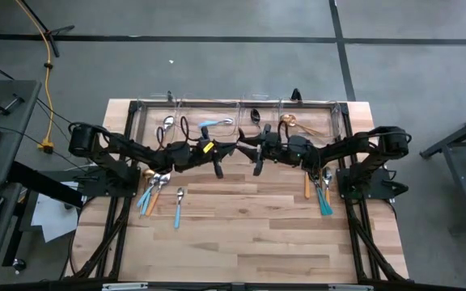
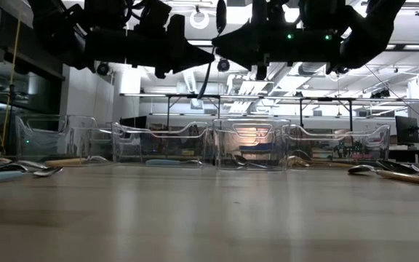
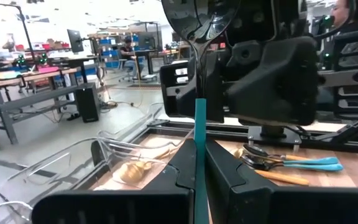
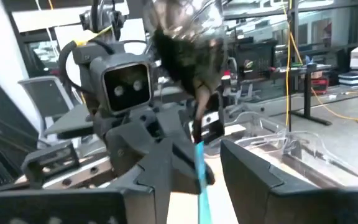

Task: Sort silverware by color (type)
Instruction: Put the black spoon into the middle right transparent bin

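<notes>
Black spoon [image 3: 199, 37], bowl blurred, clamped in left claw [image 3: 197, 171]; right claw [image 4: 197, 168] stands apart around it.

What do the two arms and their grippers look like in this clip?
Both arms are matte black with chunky jointed links. The left gripper and right gripper end in blocky black jaws. The left arm carries a small yellow marking near the wrist and looping black cables; the right arm shows small green indicator lights.
</notes>
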Available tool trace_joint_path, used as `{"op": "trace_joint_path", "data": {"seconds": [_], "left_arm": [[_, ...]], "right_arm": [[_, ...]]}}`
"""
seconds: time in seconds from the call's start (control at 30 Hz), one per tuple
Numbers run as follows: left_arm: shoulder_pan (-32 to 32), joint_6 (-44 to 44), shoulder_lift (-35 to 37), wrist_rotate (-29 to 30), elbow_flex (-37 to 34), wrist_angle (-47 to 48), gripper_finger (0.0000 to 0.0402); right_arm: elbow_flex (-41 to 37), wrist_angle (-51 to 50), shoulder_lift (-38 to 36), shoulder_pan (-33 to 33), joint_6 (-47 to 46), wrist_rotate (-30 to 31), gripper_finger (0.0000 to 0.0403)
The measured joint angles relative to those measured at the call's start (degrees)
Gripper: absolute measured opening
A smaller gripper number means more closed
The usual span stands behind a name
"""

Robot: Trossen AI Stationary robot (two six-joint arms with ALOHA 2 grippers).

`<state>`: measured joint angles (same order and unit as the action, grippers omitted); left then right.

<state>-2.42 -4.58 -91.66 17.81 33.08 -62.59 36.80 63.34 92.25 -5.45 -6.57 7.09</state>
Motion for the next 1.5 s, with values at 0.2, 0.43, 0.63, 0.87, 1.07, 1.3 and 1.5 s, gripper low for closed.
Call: {"op": "trace_joint_path", "data": {"seconds": [0.2, 0.43, 0.63, 0.87, 1.07, 1.3, 1.5], "left_arm": [[0.0, 0.99, -1.95, -0.79, 0.71, -1.13, 0.0], [0.0, 0.92, -5.88, -2.27, 3.56, -0.75, 0.0], [-0.15, 0.9, -5.55, 0.53, 3.37, -0.59, 0.0], [-0.17, 0.87, -5.44, 1.33, 3.37, -0.64, 0.0], [-0.17, 0.92, -5.44, 1.54, 3.37, -0.3, 0.0003], [-0.17, 0.9, -5.43, 1.52, 3.37, 1.1, 0.003], [-0.22, 0.26, -0.8, 1.5, 3.37, 10.47, 0.007]], "right_arm": [[0.0, 0.47, -0.02, -0.01, -0.06, 0.03, 0.0088], [0.0, -0.73, -0.02, -0.01, -0.75, 0.07, 0.0082], [0.0, -1.95, -0.02, -0.01, -0.97, 0.41, 0.0082], [0.0, -2.84, -0.02, -0.01, -0.97, 2.04, 0.0051], [0.0, -3.19, -0.02, -0.03, -1.03, 3.41, 0.001], [0.0, -4.5, -0.04, -0.03, -0.91, 3.39, 0.0003], [-0.03, -8.8, -1.5, -0.63, -0.08, 3.51, 0.0]]}}
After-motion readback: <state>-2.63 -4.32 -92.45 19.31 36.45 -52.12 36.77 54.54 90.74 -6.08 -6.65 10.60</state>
